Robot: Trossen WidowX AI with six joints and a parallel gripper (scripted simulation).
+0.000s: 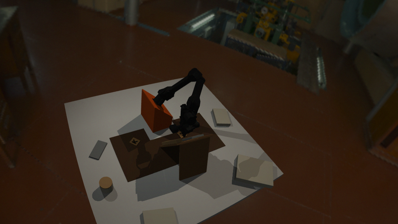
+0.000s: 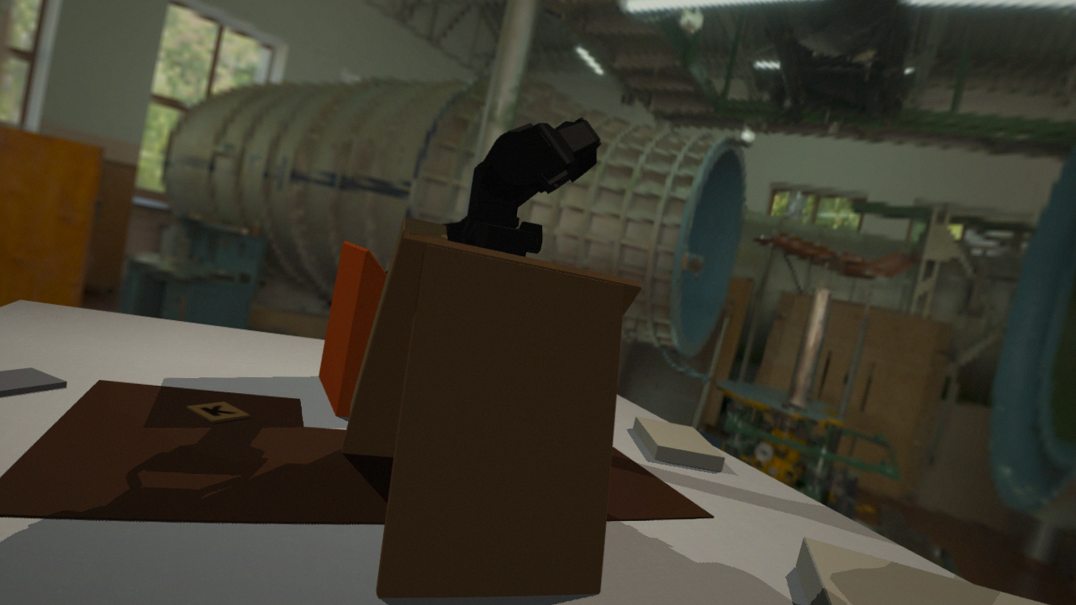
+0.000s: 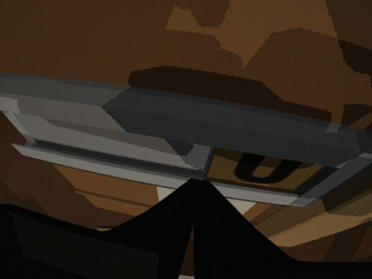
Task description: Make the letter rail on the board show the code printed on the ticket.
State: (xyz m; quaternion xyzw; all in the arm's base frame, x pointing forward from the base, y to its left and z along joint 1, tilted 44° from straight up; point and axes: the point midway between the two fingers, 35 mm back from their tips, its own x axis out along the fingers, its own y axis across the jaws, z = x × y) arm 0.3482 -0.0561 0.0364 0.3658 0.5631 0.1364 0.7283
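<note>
The brown board (image 1: 193,158) (image 2: 503,421) stands tilted, seen mostly from behind in the top and exterior views. The grey rail (image 1: 194,136) (image 3: 232,116) runs along its face. In the wrist view, a tile (image 3: 221,170) with a curved letter like a U sits in the rail near its right end; its top is covered by the rail lip. My gripper (image 3: 198,188) is shut and empty, its tips at the rail's lower lip by that tile's left edge; contact is unclear. A K tile (image 1: 135,141) (image 2: 218,410) lies flat. Another tile (image 1: 181,133) is partly hidden behind the gripper. No ticket print is legible.
A dark brown mat (image 1: 125,164) (image 2: 67,474) lies under the K tile. An orange wedge (image 1: 148,117) (image 2: 350,331) stands behind the board. A grey slab (image 1: 98,149) (image 2: 26,381), a round wooden-topped cylinder (image 1: 105,182) and beige blocks (image 1: 221,116) (image 1: 254,171) (image 1: 159,216) (image 2: 677,442) stand around.
</note>
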